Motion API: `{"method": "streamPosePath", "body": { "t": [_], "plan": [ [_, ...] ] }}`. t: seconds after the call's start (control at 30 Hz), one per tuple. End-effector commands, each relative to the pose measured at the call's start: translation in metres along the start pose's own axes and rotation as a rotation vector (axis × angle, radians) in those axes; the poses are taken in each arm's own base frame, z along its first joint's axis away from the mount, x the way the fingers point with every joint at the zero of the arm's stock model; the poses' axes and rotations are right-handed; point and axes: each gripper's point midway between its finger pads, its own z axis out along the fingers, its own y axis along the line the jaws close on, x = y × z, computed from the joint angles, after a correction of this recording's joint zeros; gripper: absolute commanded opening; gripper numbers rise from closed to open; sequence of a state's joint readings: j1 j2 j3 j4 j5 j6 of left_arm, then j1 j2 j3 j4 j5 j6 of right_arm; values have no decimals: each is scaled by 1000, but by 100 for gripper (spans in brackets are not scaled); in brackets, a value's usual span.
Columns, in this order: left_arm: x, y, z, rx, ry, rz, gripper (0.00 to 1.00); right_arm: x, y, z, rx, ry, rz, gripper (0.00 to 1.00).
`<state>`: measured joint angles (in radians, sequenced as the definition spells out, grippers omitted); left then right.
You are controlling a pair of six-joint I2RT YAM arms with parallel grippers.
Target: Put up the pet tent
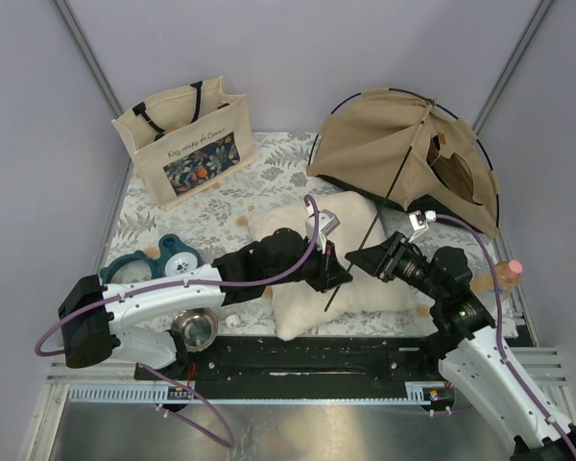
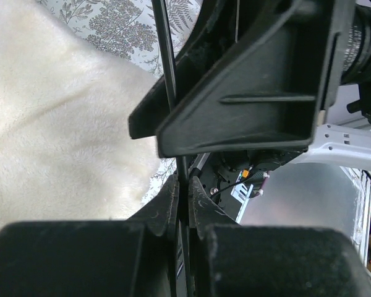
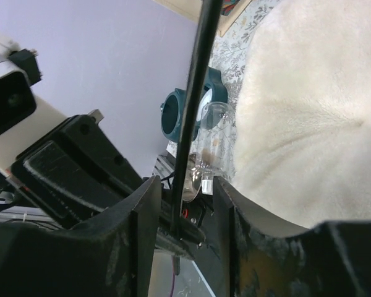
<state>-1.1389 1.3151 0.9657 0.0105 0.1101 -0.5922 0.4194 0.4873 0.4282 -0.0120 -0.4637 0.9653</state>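
Note:
The tan pet tent [image 1: 403, 154] lies partly collapsed at the back right, with its arched doorway facing right. One thin black pole [image 1: 382, 204] runs from it down over the cream pillow [image 1: 365, 307]. My left gripper [image 1: 338, 277] is shut on the lower part of this pole; in the left wrist view the fingertips [image 2: 184, 192] pinch the pole [image 2: 164, 62]. My right gripper [image 1: 361, 257] sits just above the left gripper on the same pole. In the right wrist view its jaws [image 3: 185, 204] stand open, with the pole [image 3: 195, 111] between them near the left finger.
A beige tote bag [image 1: 187, 139] stands at the back left on the floral mat [image 1: 230, 192]. A teal bowl stand [image 1: 163, 259] and a metal bowl [image 1: 196, 328] are under the left arm. A pink-capped bottle [image 1: 507, 274] lies at the right edge.

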Motion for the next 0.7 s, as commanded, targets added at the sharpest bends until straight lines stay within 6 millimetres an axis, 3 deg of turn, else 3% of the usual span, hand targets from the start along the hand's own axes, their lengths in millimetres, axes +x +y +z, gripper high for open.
{"method": "streamPosePath", "body": {
  "t": [0.0, 0.2, 0.27, 0.33, 0.4, 0.53, 0.67],
  "plan": [
    [-26, -22, -7, 81, -94, 51, 1, -11, 26, 6, -89, -6, -36, 45],
    [-36, -22, -4, 64, -125, 51, 3, -3, 21, 5, -68, 27, -32, 42],
    [-39, -24, -3, 65, -132, 50, 8, 0, 19, 5, -63, 41, -31, 28],
    [-40, -25, -2, 67, -131, 55, 20, 0, 20, 4, -61, 39, -35, 10],
    [-40, -23, -3, 57, -132, 55, 37, -5, 24, 2, -59, 25, -48, 0],
    [-31, -17, -14, 45, -127, 58, 61, -11, 28, -1, -13, 25, -79, 0],
    [-10, -3, -29, 20, -92, 59, 64, -18, 37, -5, 11, 27, -118, 0]
  ]
}}
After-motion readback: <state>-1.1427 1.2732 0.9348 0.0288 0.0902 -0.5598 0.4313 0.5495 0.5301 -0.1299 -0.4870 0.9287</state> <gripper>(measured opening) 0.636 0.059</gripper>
